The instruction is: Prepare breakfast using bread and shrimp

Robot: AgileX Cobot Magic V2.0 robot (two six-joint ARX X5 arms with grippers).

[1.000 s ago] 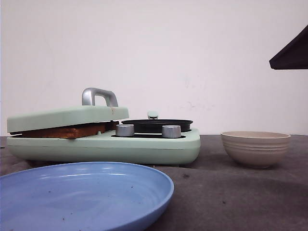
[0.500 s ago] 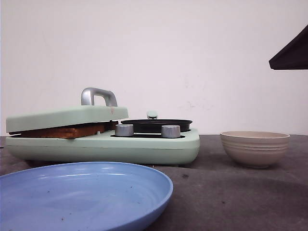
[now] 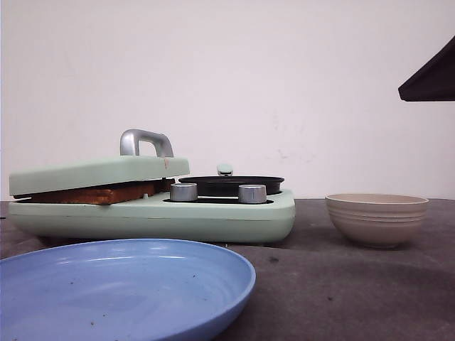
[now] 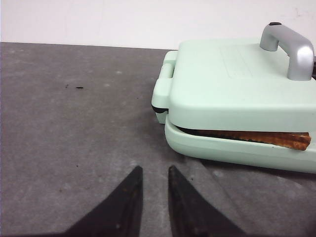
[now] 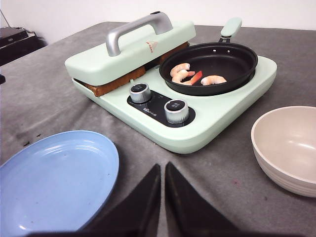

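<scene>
A pale green breakfast maker (image 3: 153,213) is seen on a grey table (image 3: 341,277). Its hinged lid (image 5: 131,47), topped by a silver handle (image 5: 136,30), is lowered onto the bread (image 4: 254,137), whose toasted brown edge is visible in the gap between lid and base. Beside the lid, a black pan (image 5: 212,66) with a pale green handle (image 5: 231,27) is set into the same base, and several pink and orange shrimp (image 5: 190,75) are lying inside it. Two silver knobs (image 5: 158,102) are mounted on the base in front of the pan.

The right gripper (image 5: 162,177) is seen with its dark jaws almost touching, only a thin slit between them, and nothing held. The shrimp lie well ahead of these jaws, beyond the knobs. A blue plate (image 5: 54,180) is to one side of the jaws and a beige bowl (image 5: 291,148) to the other.

The left gripper (image 4: 154,178) is seen with its jaws narrowly parted and empty, over bare table. The bread is ahead of them and off to one side, near but apart
</scene>
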